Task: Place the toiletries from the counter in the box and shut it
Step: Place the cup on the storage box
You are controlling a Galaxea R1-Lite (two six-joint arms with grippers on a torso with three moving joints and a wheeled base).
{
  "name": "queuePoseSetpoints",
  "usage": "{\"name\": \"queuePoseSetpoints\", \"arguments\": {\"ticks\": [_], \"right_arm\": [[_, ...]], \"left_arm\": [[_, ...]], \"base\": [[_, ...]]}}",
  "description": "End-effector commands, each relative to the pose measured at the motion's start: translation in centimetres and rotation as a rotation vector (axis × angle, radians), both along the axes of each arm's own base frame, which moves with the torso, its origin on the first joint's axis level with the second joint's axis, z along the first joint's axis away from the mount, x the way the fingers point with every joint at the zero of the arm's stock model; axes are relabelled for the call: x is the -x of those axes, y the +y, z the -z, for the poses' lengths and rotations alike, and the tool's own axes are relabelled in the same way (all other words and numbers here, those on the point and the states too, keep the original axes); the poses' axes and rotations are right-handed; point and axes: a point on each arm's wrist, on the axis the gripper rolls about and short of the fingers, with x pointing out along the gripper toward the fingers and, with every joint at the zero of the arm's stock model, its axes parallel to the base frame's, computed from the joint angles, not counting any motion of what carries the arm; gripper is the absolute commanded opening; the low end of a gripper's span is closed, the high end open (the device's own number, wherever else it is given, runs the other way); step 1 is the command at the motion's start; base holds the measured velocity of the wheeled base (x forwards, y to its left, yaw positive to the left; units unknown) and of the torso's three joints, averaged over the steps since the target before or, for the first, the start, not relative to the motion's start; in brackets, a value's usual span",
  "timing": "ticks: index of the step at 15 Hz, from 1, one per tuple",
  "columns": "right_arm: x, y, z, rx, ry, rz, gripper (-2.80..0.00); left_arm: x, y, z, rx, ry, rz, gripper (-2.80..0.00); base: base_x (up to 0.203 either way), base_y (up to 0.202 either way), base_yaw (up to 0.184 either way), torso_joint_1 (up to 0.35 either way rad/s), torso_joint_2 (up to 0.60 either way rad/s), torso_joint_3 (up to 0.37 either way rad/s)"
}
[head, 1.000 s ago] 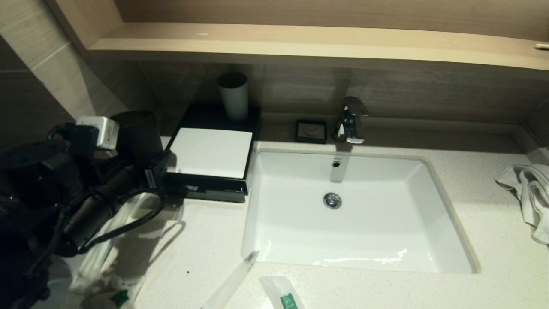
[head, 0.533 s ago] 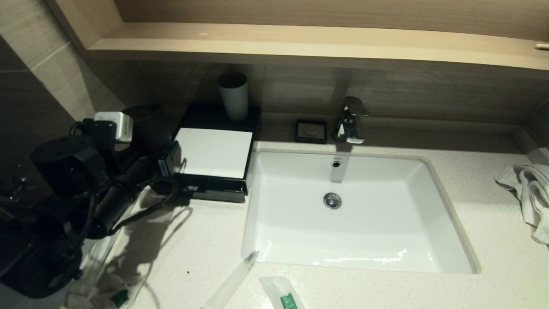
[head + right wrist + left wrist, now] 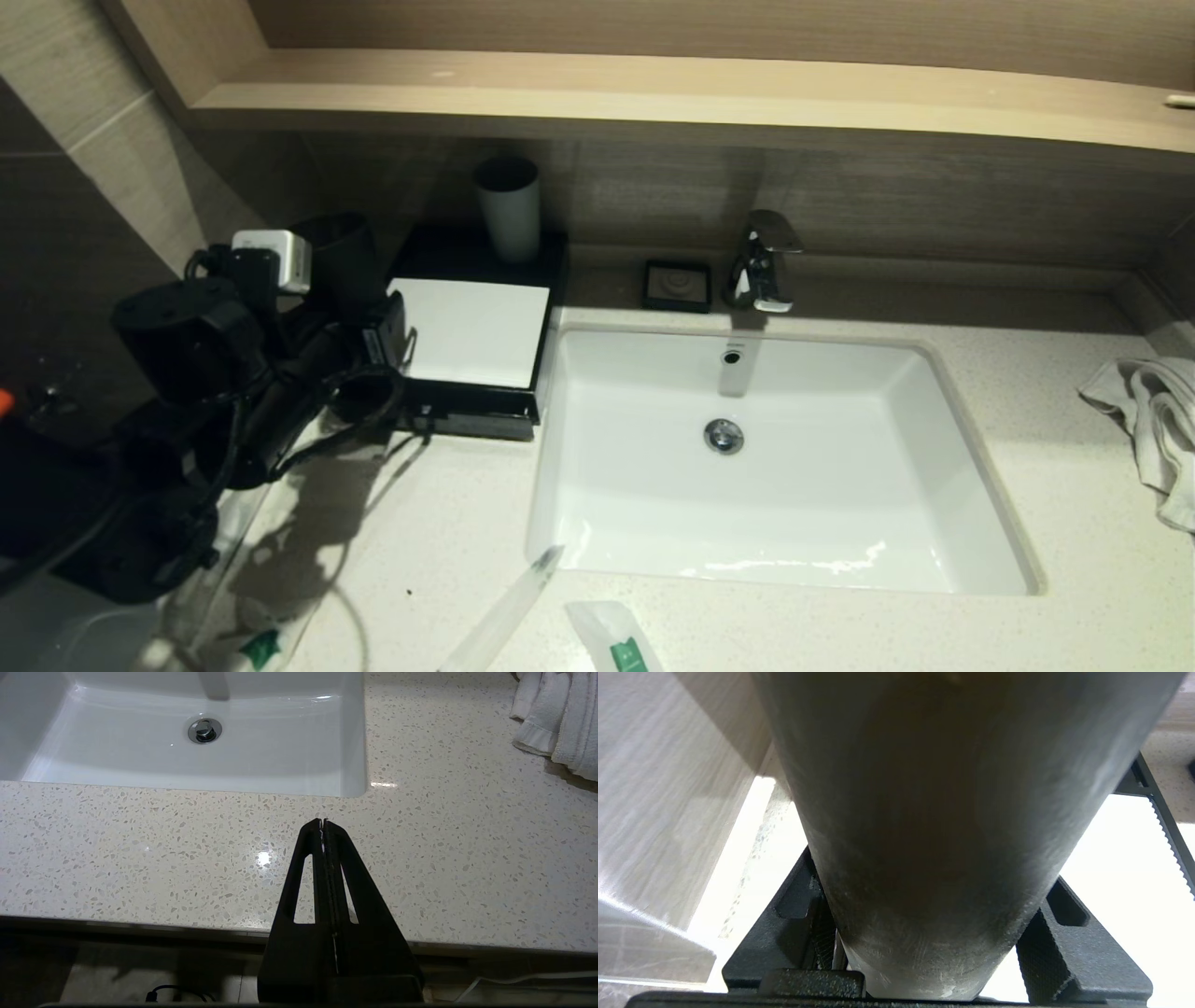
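**The left gripper holds a dark cup beside the black box.**

The left gripper [image 3: 359, 359] is clamped around a tall dark round cup [image 3: 338, 261], just left of the flat black box with a white square top [image 3: 467, 331] at the back of the pale speckled stone table [image 3: 448, 523]. A grey cup [image 3: 509, 210] stands on the box's back part. Clear-wrapped toiletries with green labels [image 3: 616, 644] and a long clear stick [image 3: 504, 611] lie near the white sink [image 3: 775, 457]. A white towel [image 3: 1144, 420] lies at the far right. The right gripper [image 3: 323, 823] is pressed closed above the table's front edge.

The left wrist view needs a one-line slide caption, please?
Left gripper clamped on a black cup beside the box.
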Motion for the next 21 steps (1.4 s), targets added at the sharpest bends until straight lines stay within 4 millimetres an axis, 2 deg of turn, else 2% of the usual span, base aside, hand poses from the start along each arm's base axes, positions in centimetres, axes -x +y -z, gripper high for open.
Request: {"name": "queuePoseSetpoints", "arguments": {"ticks": [1, 21], "right_arm": [[0.0, 0.0, 0.0, 0.001, 0.0, -0.001, -2.8], [0.0, 0.0, 0.0, 0.001, 0.0, 0.0, -2.8]], "left_arm": [[-0.8, -0.2, 0.3, 0.0, 0.001, -0.002, -2.8], [-6.3, -1.4, -0.8, 0.025, -0.1, -0.007, -2.8]], "base": [[0.0, 0.0, 0.0, 0.0, 0.0, 0.0], [0.0, 0.0, 0.0, 0.0, 0.0, 0.0]]}}
